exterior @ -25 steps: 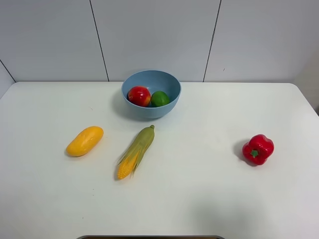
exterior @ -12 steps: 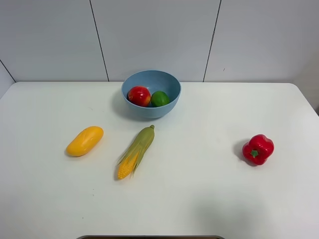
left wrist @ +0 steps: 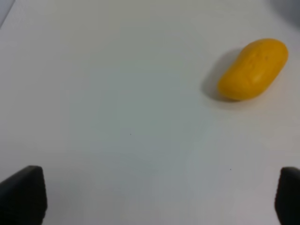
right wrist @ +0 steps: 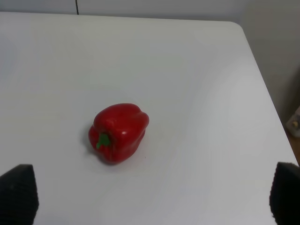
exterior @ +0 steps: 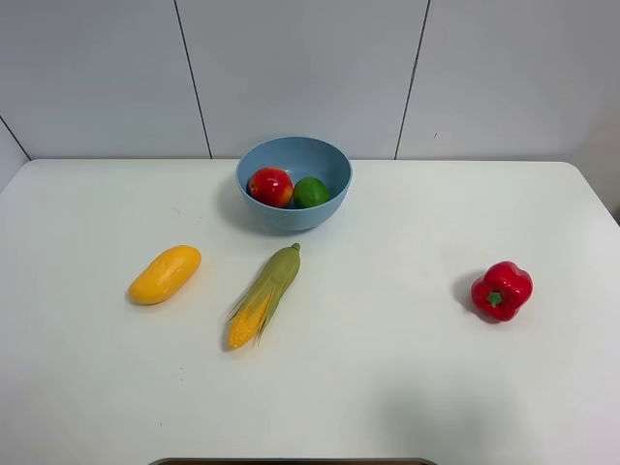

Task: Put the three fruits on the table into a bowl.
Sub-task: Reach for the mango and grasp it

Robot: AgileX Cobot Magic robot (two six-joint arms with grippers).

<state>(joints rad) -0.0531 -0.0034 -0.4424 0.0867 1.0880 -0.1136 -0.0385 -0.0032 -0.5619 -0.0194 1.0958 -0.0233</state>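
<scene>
White wall panels [exterior: 291,68] back a plain white worktop [exterior: 407,387]. At upper centre of the high view sits the bowl [exterior: 291,218], with the pomegranate [exterior: 270,187] and lime [exterior: 311,192] side by side inside it. The mango [exterior: 165,274] lies on the worktop left of centre, below and left of the bowl and well apart from it. The corn [exterior: 263,295] lies near the mango on its right, and the pepper [exterior: 502,290] sits alone at the right.

With two fruits in the bowl, I judge the mango to be the step in hand, and a job for the left arm. The next move calls for bringing the left tool [left wrist: 154,197] over the mango and closing across its narrower width. It would then lift the mango clear of the corn and carry it over the bowl's rim to release beside the other two fruits.

The high view shows the whole layout but no arm or tool at all. The left wrist view supplies what it lacks: the left tool's dark tips stand wide apart with nothing between them, and the mango lies ahead, not touched. The right wrist view shows the right tool [right wrist: 151,194] likewise open and empty, facing the pepper. Neither wrist view shows what is in the bowl.
</scene>
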